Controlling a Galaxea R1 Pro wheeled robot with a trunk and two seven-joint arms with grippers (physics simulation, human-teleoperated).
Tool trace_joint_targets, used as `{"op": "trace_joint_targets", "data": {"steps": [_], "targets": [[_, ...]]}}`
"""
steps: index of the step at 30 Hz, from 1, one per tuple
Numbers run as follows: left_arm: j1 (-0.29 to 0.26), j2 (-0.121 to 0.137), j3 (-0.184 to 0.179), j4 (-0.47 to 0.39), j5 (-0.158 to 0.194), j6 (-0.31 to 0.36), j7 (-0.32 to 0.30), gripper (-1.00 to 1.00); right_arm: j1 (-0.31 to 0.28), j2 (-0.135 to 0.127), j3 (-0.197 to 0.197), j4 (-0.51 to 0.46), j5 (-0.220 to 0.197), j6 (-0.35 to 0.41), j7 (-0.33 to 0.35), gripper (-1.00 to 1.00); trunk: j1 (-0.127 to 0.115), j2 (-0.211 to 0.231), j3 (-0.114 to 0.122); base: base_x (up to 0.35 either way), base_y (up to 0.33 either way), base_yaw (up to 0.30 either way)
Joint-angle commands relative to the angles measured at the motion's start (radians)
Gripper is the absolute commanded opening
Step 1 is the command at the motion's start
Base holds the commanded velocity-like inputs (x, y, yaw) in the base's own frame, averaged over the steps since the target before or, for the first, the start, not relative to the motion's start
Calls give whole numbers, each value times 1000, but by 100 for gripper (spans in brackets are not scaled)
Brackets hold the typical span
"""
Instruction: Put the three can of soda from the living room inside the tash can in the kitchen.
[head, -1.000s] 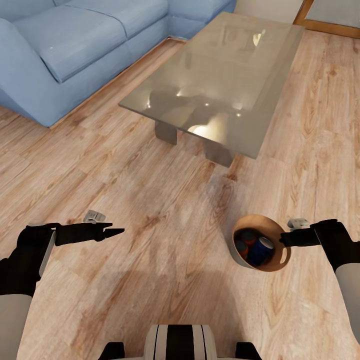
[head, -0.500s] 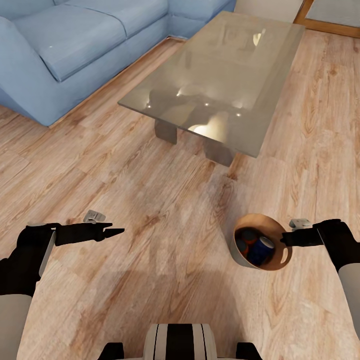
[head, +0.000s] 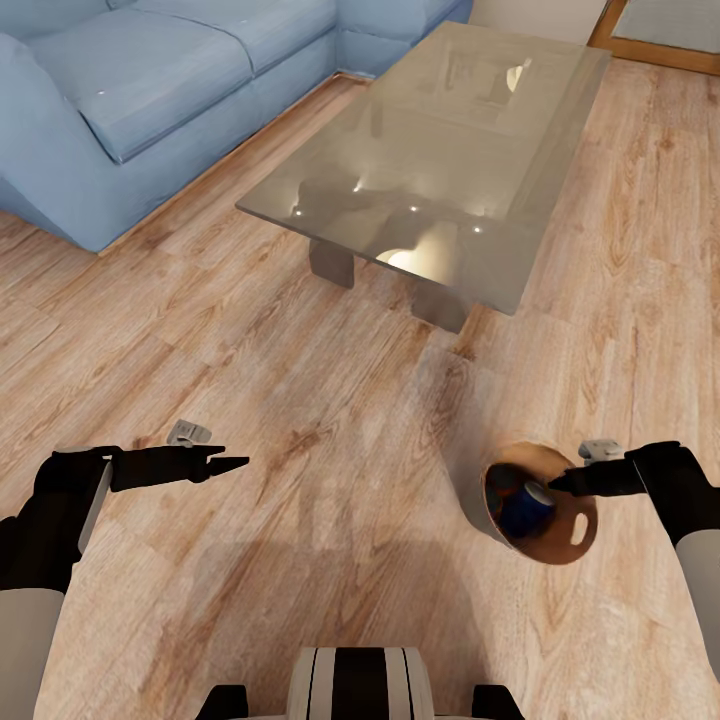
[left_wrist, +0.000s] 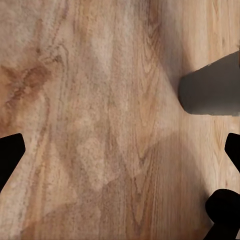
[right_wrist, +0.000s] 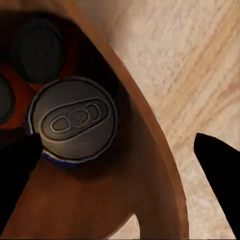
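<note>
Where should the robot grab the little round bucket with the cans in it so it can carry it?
Probably by the rim: the trash can is open-topped and too wide to pinch around. One finger goes inside, one outside, coming from the robot's right, where the right tool already straddles the wall. A cutout shows in the wall there. The dark blue can sits close inside.

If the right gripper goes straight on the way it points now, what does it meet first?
Most likely the blue can inside the trash can. The right gripper straddles the bin's rim, and the can's top lies just ahead of the inner finger. Depth is unclear; the bin's wall could touch first.
</note>
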Motion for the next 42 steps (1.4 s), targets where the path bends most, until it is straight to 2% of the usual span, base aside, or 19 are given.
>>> {"op": "trace_joint_targets", "data": {"steps": [1, 29, 42], "targets": [[0, 0, 0, 0, 0, 0, 0, 100, 1, 0, 0, 0, 0, 0, 0, 100, 0, 0, 0, 0, 0, 0], [0, 0, 0, -1, 5, 0, 1, 100, 7, -1, 0, 0, 1, 1, 1, 100, 0, 0, 0, 0, 0, 0], [0, -1, -1, 0, -4, 4, 11, 100, 19, -1, 0, 0, 1, 4, -6, 100, -50, 91, 41, 0, 0, 0]]}}
